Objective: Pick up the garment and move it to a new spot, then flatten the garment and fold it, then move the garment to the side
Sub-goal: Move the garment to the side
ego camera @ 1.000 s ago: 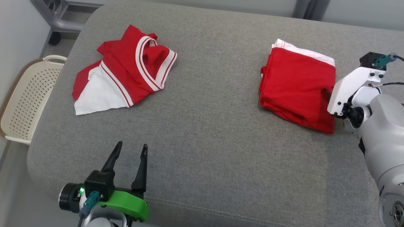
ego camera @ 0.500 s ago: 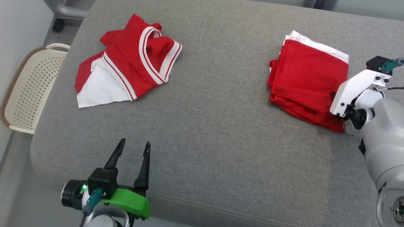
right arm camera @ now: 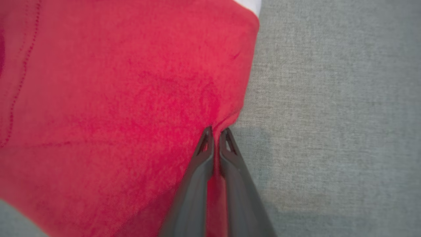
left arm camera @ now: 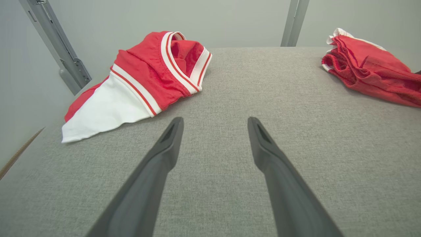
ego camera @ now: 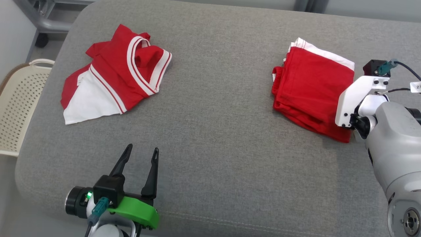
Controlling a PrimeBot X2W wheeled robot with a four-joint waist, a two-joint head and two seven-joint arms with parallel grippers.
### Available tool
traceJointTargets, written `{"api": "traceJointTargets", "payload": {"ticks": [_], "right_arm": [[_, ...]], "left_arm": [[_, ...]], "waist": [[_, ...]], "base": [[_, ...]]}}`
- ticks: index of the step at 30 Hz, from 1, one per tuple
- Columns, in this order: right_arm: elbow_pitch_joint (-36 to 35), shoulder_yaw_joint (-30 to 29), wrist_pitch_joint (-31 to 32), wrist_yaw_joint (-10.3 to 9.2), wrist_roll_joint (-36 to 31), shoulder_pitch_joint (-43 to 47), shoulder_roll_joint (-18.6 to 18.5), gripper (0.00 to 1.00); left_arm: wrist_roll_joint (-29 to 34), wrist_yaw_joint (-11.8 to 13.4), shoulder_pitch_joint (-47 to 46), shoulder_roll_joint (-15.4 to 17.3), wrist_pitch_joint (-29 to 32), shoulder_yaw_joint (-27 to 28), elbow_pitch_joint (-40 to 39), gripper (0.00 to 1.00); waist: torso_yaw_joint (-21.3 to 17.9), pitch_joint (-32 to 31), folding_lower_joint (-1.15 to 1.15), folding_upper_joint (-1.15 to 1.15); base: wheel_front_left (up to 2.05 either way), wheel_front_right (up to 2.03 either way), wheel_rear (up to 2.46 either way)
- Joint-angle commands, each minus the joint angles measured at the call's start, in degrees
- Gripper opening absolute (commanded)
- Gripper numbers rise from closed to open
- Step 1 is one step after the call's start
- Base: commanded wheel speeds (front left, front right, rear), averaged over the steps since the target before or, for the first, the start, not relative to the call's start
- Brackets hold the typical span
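Red cloth of the folded garment [ego camera: 312, 89] lies on the right side of the grey fabric worktop [ego camera: 213, 138]. Its near right corner is covered in the head view by the white bracket of the right arm, which also hides that arm's fingers. The right wrist view, somewhat soft, shows the right end effector [right arm camera: 216, 133] pinched together on the garment's edge, with a thin ridge of red fabric caught between the two fingers. A strip of white shows along the garment's far edge. In the left wrist view the garment's right end is cut off by the frame.

The left end effector [ego camera: 142, 148] hovers at the near edge with its fingers spread apart, holding nothing.

Two garments lie on the worktop, well apart. The second is a crumpled red-and-white garment [ego camera: 115, 82] at the far left. One perforated cream basket [ego camera: 16, 98] sits beside the worktop, cut by the left edge.
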Motion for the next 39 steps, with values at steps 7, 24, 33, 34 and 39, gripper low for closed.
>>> {"api": "traceJointTargets", "payload": {"ticks": [7,24,33,34,39], "right_arm": [[-0.18,8.34,-0.27,-0.10,0.31,-2.15,-2.47,0.00],[-7.60,34.94,-3.13,-0.10,12.67,-8.17,-16.00,0.00],[-12.76,40.40,-3.73,-0.10,18.85,-10.81,-24.75,0.00],[-12.96,40.88,-3.78,-0.10,19.32,-10.89,-25.86,0.00],[-13.32,41.36,-5.49,-0.11,20.43,-11.41,-31.08,0.00]], "left_arm": [[0.92,0.53,-2.35,0.29,-0.20,-0.46,-1.68,1.00],[6.51,0.27,-10.07,3.55,2.71,-3.30,-13.45,1.00],[9.24,0.30,-11.75,6.05,6.37,-4.36,-21.65,1.00],[9.46,0.24,-11.97,6.17,6.89,-4.54,-22.60,1.00],[10.43,-0.02,-12.60,7.12,8.69,-5.28,-25.85,1.00]], "waist": [[-6.79,2.08,0.00,0.00],[-18.09,14.89,0.00,0.00],[-19.59,20.81,0.00,0.00],[-19.59,21.46,0.00,0.00],[-19.20,23.56,0.00,0.00]], "base": [[0.00,0.00,0.00],[0.00,0.00,0.00],[0.00,0.00,0.00],[0.00,0.00,0.00],[0.00,0.00,0.00]]}}
